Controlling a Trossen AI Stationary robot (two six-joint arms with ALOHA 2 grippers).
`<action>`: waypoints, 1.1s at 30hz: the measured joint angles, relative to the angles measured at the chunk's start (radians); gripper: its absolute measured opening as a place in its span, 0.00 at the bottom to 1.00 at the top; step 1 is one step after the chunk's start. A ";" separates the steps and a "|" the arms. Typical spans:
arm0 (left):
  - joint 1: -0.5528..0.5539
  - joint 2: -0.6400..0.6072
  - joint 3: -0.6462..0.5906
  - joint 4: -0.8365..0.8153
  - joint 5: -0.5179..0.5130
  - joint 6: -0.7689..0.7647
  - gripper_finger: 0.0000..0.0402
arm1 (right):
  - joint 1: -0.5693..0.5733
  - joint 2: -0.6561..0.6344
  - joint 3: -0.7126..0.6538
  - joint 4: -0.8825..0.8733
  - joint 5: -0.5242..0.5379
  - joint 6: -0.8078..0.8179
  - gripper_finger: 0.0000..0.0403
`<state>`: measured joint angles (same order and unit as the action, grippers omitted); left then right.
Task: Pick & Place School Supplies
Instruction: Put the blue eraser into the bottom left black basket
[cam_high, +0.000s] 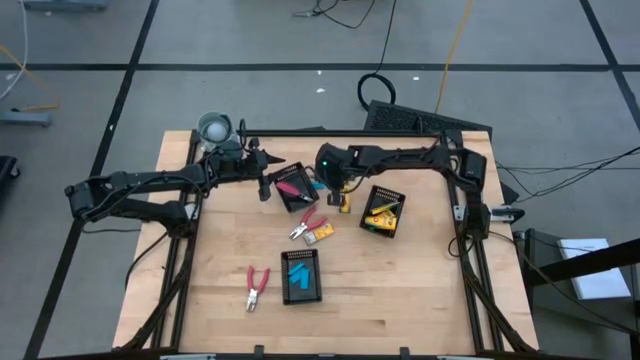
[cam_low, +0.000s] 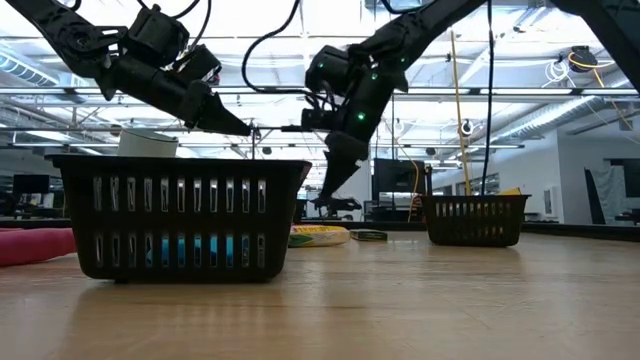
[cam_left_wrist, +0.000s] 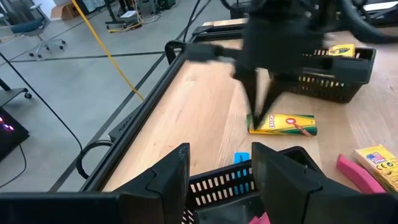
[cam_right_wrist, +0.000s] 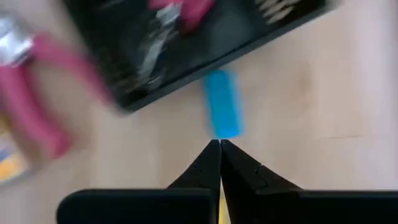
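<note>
The right gripper (cam_right_wrist: 219, 144) hangs over the desk (cam_high: 400, 290) just beside the far black tray (cam_high: 297, 187), its fingers (cam_right_wrist: 239, 168) pressed together tip to tip with nothing between them. In the right wrist view a light-blue oblong piece (cam_right_wrist: 222, 111) lies flat on the wood straight ahead of those closed tips, just clear of them and not touched, with one end against the wall of that same tray. In the left wrist view the same right gripper comes down as a dark shape with its tips just beside the end of a yellow crayon box (cam_left_wrist: 284, 124); whether it touches the box cannot be told.

The left gripper (cam_left_wrist: 217, 168) hovers by the far left corner of the far black tray, its fingers (cam_left_wrist: 171, 177) parted with an empty gap between them. Pink handles of a plier-like tool (cam_high: 291, 186) lie inside that tray.

Toward the desk's middle from the far black tray lie another red-handled tool (cam_high: 307, 225) and a yellow block (cam_high: 321, 234) close together. Farther on stands a second black tray (cam_high: 301, 277) holding blue pieces, with a third red-handled tool (cam_high: 256, 287) on the wood beside it. To the right of the far black tray sits a third tray (cam_high: 383, 211) with yellow items in it.
</note>
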<state>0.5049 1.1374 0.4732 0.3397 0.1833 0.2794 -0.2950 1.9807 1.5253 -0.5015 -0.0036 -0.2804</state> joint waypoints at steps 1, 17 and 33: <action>0.000 0.000 0.000 0.000 0.000 0.000 0.44 | 0.003 0.002 0.000 -0.012 -0.030 -0.003 0.01; 0.001 0.000 0.000 0.003 0.000 0.015 0.44 | -0.007 0.085 0.000 0.065 0.027 -0.105 0.60; 0.026 0.000 0.000 -0.002 0.019 0.006 0.44 | -0.011 0.218 0.200 -0.084 -0.002 -0.128 0.58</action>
<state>0.5308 1.1374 0.4732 0.3375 0.2024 0.2856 -0.3061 2.1986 1.7251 -0.5852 -0.0055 -0.4088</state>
